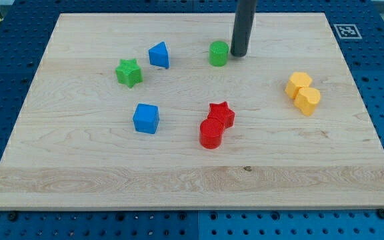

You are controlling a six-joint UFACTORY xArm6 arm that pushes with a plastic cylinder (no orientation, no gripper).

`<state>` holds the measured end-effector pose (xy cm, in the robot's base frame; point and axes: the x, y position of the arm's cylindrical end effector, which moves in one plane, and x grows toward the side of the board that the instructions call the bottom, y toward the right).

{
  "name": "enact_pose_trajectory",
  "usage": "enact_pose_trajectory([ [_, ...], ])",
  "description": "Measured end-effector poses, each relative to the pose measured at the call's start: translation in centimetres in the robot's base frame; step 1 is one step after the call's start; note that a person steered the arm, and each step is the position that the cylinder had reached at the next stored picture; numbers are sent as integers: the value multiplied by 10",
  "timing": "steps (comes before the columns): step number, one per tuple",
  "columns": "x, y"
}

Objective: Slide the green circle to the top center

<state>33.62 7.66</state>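
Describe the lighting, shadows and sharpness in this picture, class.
Camera view: lighting is even and soft, with no glare on the board; blocks cast only faint, short shadows, as under the red pair; focus is sharp across the board, the wood grain reads clearly; my tip sits just right of the green circle, unblurred.

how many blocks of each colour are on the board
green: 2, the green star and the green circle, which sits just to the view's left of my tip
blue: 2, the blue block near the top and the blue cube
red: 2, the red star and red circle, touching
yellow: 2, upper yellow block and lower yellow block, touching
total: 8
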Motion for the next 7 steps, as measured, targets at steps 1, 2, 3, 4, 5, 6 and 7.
enact_pose_trajectory([
  [1, 54, -27],
  [2, 53, -36],
  [3, 35, -36],
  [4, 30, -36],
  [5, 20, -30],
  [6, -14, -25],
  [7, -38, -25],
])
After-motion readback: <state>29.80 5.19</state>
